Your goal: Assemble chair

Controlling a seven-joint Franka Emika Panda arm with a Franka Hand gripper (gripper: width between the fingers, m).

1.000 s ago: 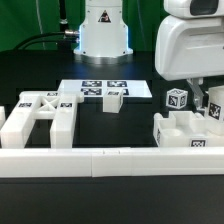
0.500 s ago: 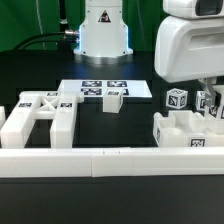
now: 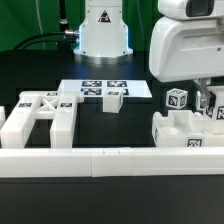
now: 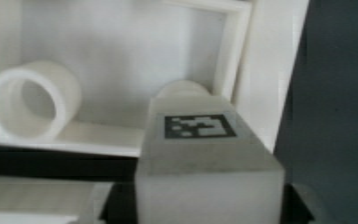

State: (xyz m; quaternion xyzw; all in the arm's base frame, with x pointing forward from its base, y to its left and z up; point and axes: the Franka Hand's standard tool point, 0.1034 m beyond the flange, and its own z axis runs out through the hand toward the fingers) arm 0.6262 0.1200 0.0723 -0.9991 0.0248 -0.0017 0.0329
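I could see very little of the gripper (image 3: 207,102). In the exterior view it hung under the arm's bulky white housing (image 3: 190,45) at the frame's right edge, and the housing and the frame border cut it off. The fingers did not show clearly in either view, so I could not tell whether the jaws stood apart or closed.

In the wrist view, a white tagged post (image 4: 201,150) filled the near foreground, blurred, with its lower end out of frame. Whether the fingers touched it could not be determined. Behind it lay a white framed part (image 4: 149,50) with a round ring (image 4: 34,100) in its recess.

The chair was in loose parts on the black table. In the exterior view:
- A notched white block (image 3: 185,132) sat at lower right, just below the gripper.
- A tagged cube (image 3: 178,99) stood just beside the gripper, toward the exterior view's left.
- A small tagged block (image 3: 113,99) rested at centre, on the near edge of the marker board (image 3: 90,88).
- An H-shaped slab (image 3: 35,115) lay at left.

The long rail (image 3: 110,160) crossed the foreground and hid the bases of the nearer parts.
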